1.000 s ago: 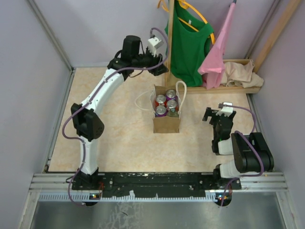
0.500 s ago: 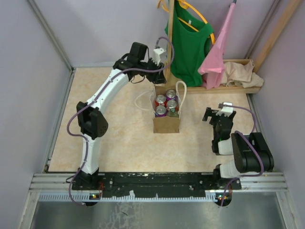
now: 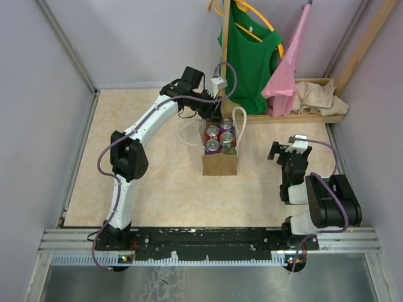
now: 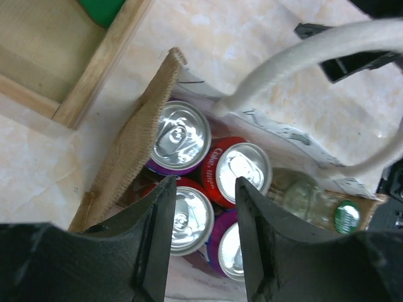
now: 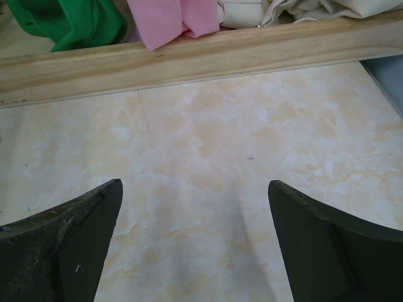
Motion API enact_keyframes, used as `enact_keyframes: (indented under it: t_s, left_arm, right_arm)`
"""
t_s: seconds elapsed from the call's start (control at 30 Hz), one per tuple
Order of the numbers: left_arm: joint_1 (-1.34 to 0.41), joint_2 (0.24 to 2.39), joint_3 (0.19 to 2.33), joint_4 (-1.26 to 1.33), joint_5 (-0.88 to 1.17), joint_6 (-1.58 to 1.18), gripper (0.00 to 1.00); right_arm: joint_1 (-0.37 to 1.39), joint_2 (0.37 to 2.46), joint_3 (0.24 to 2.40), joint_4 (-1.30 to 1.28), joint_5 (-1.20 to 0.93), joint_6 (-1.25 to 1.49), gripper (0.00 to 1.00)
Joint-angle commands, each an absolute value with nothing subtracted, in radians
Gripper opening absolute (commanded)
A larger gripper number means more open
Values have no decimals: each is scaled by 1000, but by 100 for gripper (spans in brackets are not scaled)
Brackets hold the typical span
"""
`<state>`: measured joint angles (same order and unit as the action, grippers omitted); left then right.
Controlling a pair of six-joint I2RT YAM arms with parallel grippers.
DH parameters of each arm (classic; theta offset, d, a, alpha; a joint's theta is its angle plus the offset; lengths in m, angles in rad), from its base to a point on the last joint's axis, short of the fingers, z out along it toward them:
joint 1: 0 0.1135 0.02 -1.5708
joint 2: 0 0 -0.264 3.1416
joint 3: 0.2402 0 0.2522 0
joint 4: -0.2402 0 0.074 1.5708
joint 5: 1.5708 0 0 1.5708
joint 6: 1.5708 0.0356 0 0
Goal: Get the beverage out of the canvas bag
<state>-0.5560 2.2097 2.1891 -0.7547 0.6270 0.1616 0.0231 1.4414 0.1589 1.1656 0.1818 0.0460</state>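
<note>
The left end effector hovered just above the canvas bag, its jaws slightly parted and grasping nothing. The beverage cans stood upright inside the bag. The right end effector hung well to the right of the bag, released.

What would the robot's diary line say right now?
left gripper: open, over cans | bag: upright, cans inside | right gripper: open, over table
</note>
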Motion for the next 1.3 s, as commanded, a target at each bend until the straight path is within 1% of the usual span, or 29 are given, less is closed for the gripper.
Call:
enact_keyframes:
  t_s: [0.0,0.03,0.1,0.13,0.17,0.2,0.27,0.3,0.33,0.43,0.67,0.97,1.27]
  left_arm:
    - [-560,2265,2203,-728,600,177,53]
    - [-561,2271,2205,-724,593,182,59]
    - [-564,2281,2215,-721,584,193,62]
    - [-564,2285,2217,-718,581,197,66]
    - [-565,2288,2219,-714,578,199,72]
    - [-565,2289,2217,-707,576,201,79]
    - [-566,2294,2218,-698,566,203,89]
    - [-567,2295,2217,-691,560,202,96]
    - [-566,2297,2216,-685,554,201,99]
    - [-569,2301,2214,-665,547,206,99]
    - [-590,2331,2206,-632,442,207,99]
    - [-593,2371,2212,-607,451,203,99]
    - [-598,2398,2193,-591,367,223,99]
  right_arm:
    - [22,1442,179,1216,185,47,99]
    - [21,1442,179,1216,185,46,99]
    - [21,1442,179,1216,185,47,99]
    - [21,1442,179,1216,186,47,99]
    - [21,1442,179,1216,186,47,99]
    - [21,1442,179,1216,185,47,99]
    - [21,1442,179,1216,185,47,99]
    - [21,1442,179,1216,185,48,99]
    - [20,1441,179,1216,185,47,99]
    - [21,1442,179,1216,185,48,99]
    - [21,1442,179,1216,185,47,99]
    - [21,1442,179,1216,186,47,99]
    - [21,1442,179,1216,186,48,99]
